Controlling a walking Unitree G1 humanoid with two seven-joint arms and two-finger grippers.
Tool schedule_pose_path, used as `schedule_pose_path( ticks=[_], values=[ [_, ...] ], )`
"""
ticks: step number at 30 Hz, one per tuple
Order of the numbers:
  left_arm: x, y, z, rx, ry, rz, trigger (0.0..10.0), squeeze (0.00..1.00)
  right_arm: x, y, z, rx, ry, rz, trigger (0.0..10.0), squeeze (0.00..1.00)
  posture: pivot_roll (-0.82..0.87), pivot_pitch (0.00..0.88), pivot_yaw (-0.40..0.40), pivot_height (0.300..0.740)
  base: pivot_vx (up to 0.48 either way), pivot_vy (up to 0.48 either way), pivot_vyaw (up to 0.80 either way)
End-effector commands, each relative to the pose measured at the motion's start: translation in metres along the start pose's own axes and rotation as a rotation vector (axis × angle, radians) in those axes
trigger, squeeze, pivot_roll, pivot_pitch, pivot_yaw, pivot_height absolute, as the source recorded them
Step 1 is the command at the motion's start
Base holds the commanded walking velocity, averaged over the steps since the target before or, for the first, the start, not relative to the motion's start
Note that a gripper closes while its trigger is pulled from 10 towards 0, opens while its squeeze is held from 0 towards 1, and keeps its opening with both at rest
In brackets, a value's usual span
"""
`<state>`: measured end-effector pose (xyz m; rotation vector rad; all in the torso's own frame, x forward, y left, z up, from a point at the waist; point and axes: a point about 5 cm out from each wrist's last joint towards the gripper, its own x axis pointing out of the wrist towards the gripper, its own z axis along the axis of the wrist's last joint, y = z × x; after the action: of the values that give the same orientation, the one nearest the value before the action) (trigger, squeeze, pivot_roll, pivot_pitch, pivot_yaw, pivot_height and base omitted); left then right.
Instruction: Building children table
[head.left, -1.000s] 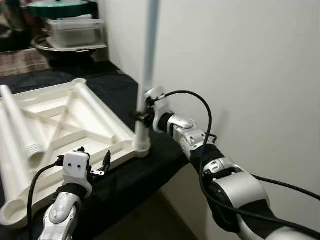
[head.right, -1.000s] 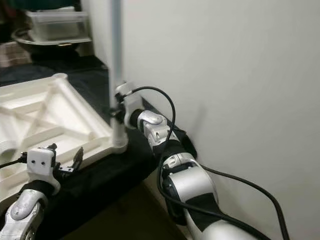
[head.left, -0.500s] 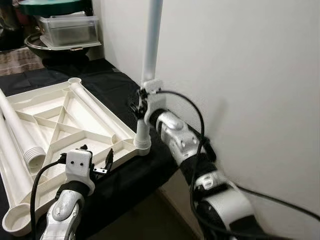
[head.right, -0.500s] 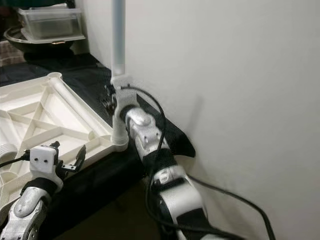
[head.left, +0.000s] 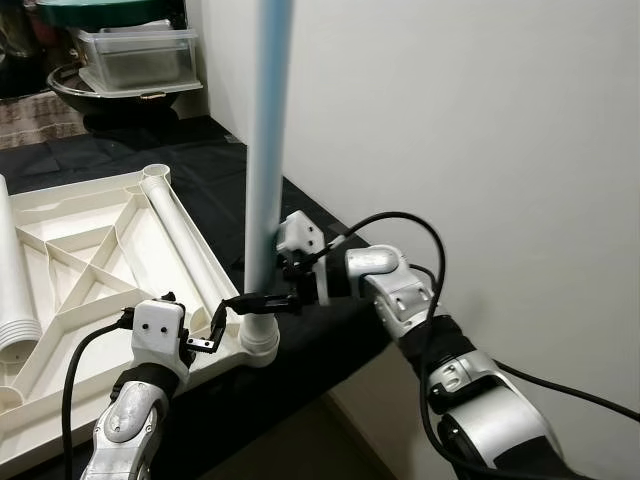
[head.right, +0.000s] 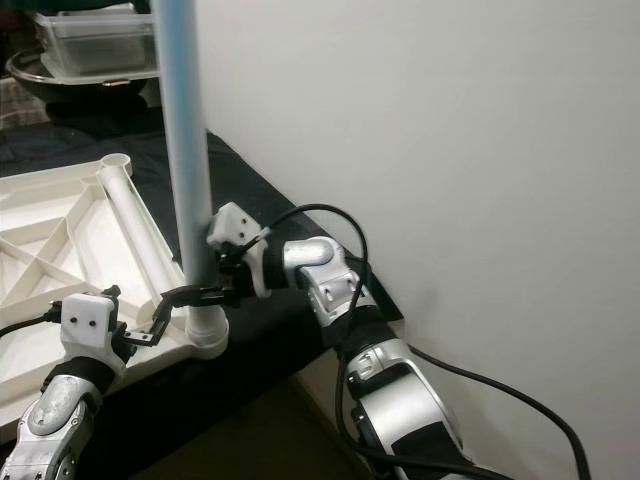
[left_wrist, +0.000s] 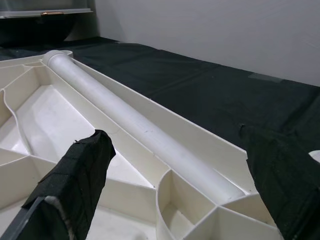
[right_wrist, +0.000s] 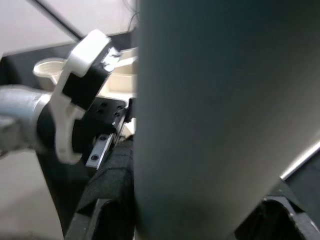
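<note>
One white upturned tabletop (head.left: 90, 250), one upright pale table leg (head.left: 265, 160), one loose ribbed leg (head.left: 15, 290) lying on it, two grippers, left gripper (head.left: 200, 325) and right gripper (head.left: 262, 300), one clear plastic tub (head.left: 140, 62), one black cloth (head.left: 200, 160)

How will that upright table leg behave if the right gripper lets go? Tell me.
The table leg looks like a stiff, hollow plastic tube, probably light. Tall and narrow, it might tip if its foot isn't seated in the tabletop's corner socket. The right gripper grips it low down, so the top may sway.

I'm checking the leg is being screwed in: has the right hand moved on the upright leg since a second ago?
Yes. The right hand now sits at a different angle on the upright leg, just above the tabletop's corner socket; earlier it gripped at about the same height above that socket.
</note>
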<state>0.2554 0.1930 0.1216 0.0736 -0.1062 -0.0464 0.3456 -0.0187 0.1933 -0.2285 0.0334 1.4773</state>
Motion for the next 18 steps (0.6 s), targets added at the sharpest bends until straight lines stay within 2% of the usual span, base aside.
schedule_pose_path(
  ticks=[1, 2, 3, 5, 7, 8, 10, 11, 12, 13, 14, 15, 16, 17, 18],
  values=[
    [-0.001, -0.004, -0.002, -0.008, 0.006, -0.01, 10.0, 0.0, 0.008, -0.001, -0.004, 0.008, 0.044, -0.036, 0.5, 0.0, 0.11, 0.0, -0.139, 0.74, 0.0, 0.0, 0.0],
    [-0.001, -0.004, -0.002, -0.008, 0.006, -0.01, 10.0, 0.0, 0.008, -0.001, -0.004, 0.008, 0.044, -0.036, 0.5, 0.0, 0.11, 0.0, -0.139, 0.74, 0.0, 0.0, 0.0],
    [-0.001, -0.003, -0.002, -0.007, 0.006, -0.01, 10.0, 0.0, 0.011, -0.01, -0.004, 0.061, 0.038, -0.17, 0.0, 0.0, 0.11, 0.0, -0.132, 0.74, 0.0, 0.0, 0.0],
    [-0.002, -0.003, -0.002, -0.005, 0.006, -0.011, 10.0, 0.0, 0.006, -0.028, -0.007, 0.162, 0.034, -0.441, 0.0, 0.0, 0.11, 0.0, -0.133, 0.74, 0.0, 0.0, 0.0],
    [-0.002, -0.003, -0.002, -0.005, 0.006, -0.011, 10.0, 0.0, 0.006, -0.028, -0.007, 0.162, 0.034, -0.441, 0.0, 0.0, 0.11, 0.0, -0.133, 0.74, 0.0, 0.0, 0.0],
    [-0.002, -0.002, -0.002, -0.003, 0.007, -0.011, 10.0, 0.0, -0.006, -0.041, -0.011, 0.22, 0.045, -0.666, 0.0, 0.0, 0.11, 0.0, -0.132, 0.74, 0.0, 0.0, 0.0],
    [-0.002, -0.002, -0.002, -0.003, 0.007, -0.011, 10.0, 0.0, -0.006, -0.041, -0.011, 0.22, 0.045, -0.666, 0.0, 0.0, 0.11, 0.0, -0.132, 0.74, 0.0, 0.0, 0.0],
    [-0.002, -0.002, -0.002, -0.004, 0.008, -0.012, 10.0, 0.0, -0.03, -0.053, -0.019, 0.283, 0.049, -0.997, 0.0, 0.0, 0.1, 0.0, -0.131, 0.74, 0.0, 0.0, 0.0],
    [-0.002, -0.002, -0.002, -0.004, 0.008, -0.012, 10.0, 0.0, -0.03, -0.053, -0.019, 0.283, 0.049, -0.997, 0.0, 0.0, 0.1, 0.0, -0.131, 0.74, 0.0, 0.0, 0.0],
    [-0.002, -0.003, -0.002, -0.005, 0.009, -0.013, 10.0, 0.0, -0.032, -0.05, -0.018, 0.271, 0.024, -1.064, 0.0, 0.0, 0.1, 0.0, -0.127, 0.74, 0.0, 0.0, 0.0],
    [-0.002, -0.003, -0.002, -0.007, 0.011, -0.014, 10.0, 0.0, -0.023, -0.04, -0.015, 0.248, 0.005, -1.04, 0.0, 0.0, 0.1, 0.0, -0.123, 0.74, 0.0, 0.0, 0.0],
    [-0.002, -0.003, -0.002, -0.007, 0.011, -0.014, 10.0, 0.0, -0.023, -0.04, -0.015, 0.248, 0.005, -1.04, 0.0, 0.0, 0.1, 0.0, -0.123, 0.74, 0.0, 0.0, 0.0],
    [-0.002, -0.004, -0.003, -0.008, 0.013, -0.016, 10.0, 0.0, -0.013, -0.03, -0.011, 0.223, 0.002, -0.993, 1.1, 0.0, 0.09, 0.0, -0.117, 0.74, 0.0, 0.0, 0.0],
    [-0.002, -0.005, -0.003, -0.009, 0.014, -0.022, 10.0, 0.0, 0.0, -0.017, -0.003, 0.197, -0.025, -0.914, 10.0, 0.0, 0.09, 0.0, -0.117, 0.74, 0.0, 0.0, 0.0],
    [-0.002, -0.005, -0.003, -0.009, 0.014, -0.022, 10.0, 0.0, 0.0, -0.017, -0.003, 0.197, -0.025, -0.914, 10.0, 0.0, 0.09, 0.0, -0.117, 0.74, 0.0, 0.0, 0.0]
  ],
)
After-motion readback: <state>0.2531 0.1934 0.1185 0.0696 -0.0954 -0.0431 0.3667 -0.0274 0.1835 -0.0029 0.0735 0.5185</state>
